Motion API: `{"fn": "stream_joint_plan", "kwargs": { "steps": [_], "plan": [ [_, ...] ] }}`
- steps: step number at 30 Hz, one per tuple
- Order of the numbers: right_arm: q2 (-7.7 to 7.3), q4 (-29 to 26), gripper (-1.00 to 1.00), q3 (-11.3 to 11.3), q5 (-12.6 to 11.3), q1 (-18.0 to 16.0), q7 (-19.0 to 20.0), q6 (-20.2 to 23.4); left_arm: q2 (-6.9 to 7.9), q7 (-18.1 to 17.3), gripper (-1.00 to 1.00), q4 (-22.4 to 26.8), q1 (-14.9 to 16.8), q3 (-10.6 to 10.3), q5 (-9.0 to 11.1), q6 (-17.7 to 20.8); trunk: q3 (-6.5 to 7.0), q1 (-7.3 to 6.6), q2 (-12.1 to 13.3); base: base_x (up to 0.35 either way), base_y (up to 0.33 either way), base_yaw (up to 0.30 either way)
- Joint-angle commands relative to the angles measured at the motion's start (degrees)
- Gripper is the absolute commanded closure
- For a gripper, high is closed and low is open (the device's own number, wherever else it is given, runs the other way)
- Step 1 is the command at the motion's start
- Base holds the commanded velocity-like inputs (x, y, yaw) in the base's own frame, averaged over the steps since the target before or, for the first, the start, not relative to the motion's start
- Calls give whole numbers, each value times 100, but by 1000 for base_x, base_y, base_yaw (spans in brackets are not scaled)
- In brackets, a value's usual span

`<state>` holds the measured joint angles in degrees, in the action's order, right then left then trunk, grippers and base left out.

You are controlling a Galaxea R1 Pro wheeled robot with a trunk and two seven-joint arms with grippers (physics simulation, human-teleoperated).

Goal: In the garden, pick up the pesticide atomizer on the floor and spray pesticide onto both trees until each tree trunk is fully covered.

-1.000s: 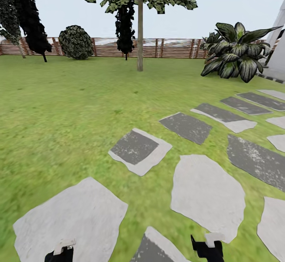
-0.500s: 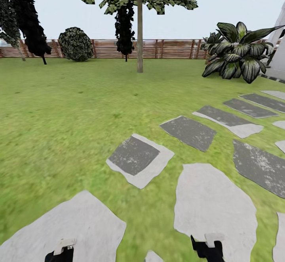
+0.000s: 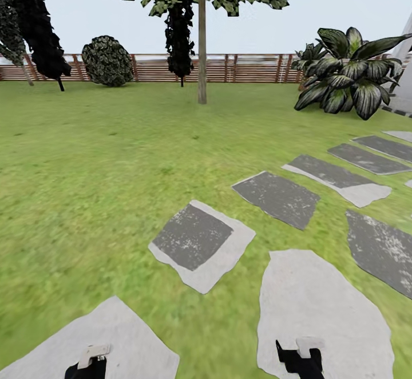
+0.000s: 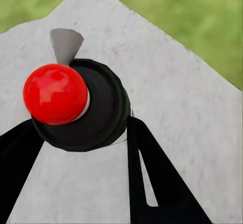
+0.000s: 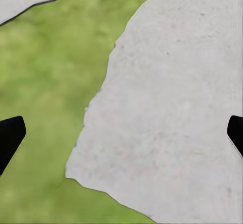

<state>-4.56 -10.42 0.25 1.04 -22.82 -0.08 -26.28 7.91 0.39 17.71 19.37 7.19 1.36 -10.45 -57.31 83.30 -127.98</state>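
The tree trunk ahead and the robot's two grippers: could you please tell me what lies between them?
In the head view, open lawn and stepping stones lie between the tree trunk and the left gripper and right gripper; nothing upright stands on that stretch.

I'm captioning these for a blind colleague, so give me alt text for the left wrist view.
The left gripper is shut on the atomizer, a dark bottle seen from above with its round red top, a black finger on either side. Beneath lies a pale grey paving slab, with green lawn beyond its edges.
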Motion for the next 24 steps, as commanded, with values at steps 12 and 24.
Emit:
{"fn": "stream_joint_plan", "kwargs": {
  "steps": [12,24],
  "plan": [
    [-1,5,-100,1,10,-3,-1,-17,1,2,100,-5,0,2,6,-27,-5,2,-1,339,0,0],
    [-1,5,-100,1,10,-3,-1,-17,0,-2,100,-5,-3,2,11,-27,-5,2,-1,339,0,0]
  ]
}}
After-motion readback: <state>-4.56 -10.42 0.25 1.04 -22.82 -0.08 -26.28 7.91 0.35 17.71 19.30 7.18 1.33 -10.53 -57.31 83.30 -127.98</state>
